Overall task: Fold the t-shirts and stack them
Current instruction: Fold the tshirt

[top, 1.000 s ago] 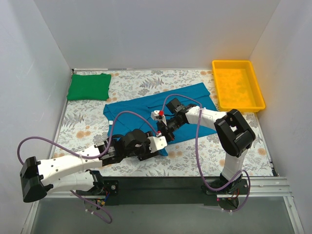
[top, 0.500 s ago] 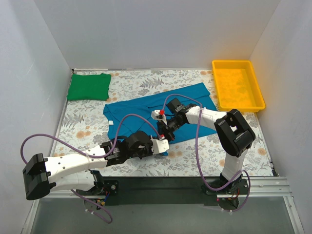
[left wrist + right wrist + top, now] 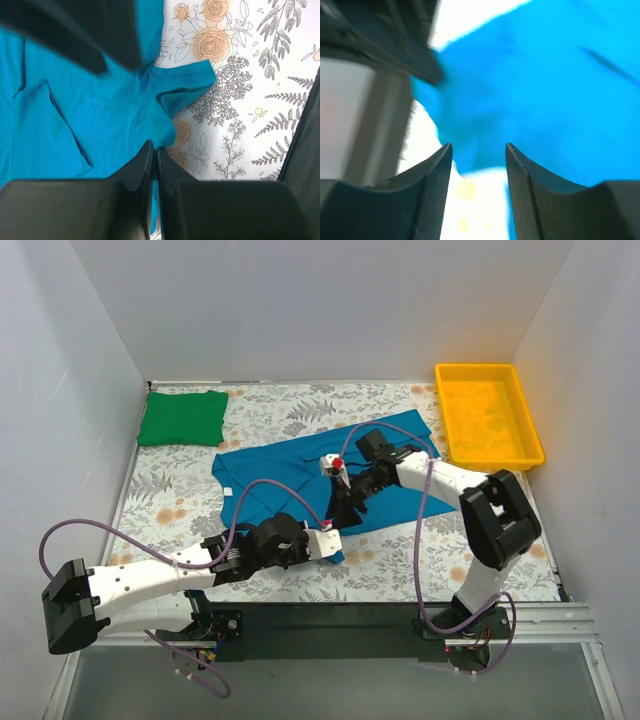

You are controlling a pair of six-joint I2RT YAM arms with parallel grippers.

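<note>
The teal-blue t-shirt (image 3: 290, 465) lies spread out mid-table, sleeves and hem rumpled. My left gripper (image 3: 333, 543) is at its near hem corner. In the left wrist view the jaws (image 3: 154, 150) are pressed together with a strip of teal cloth (image 3: 75, 115) pinched between them. My right gripper (image 3: 348, 505) hovers just behind, over the same part of the shirt. It is open (image 3: 477, 147), with teal cloth (image 3: 545, 85) below and nothing between the fingers. The green t-shirt (image 3: 182, 417) lies folded at the back left corner.
A yellow plastic tray (image 3: 476, 367) stands at the back right. White walls close in the floral-print table (image 3: 270, 405) on three sides. The right arm's dark gripper (image 3: 75, 30) hangs blurred just beyond my left fingers. Purple cables loop over both arms.
My left gripper has stayed at the teal shirt's near hem and shut on it. My right gripper has let go, opened, and moved back a little.
</note>
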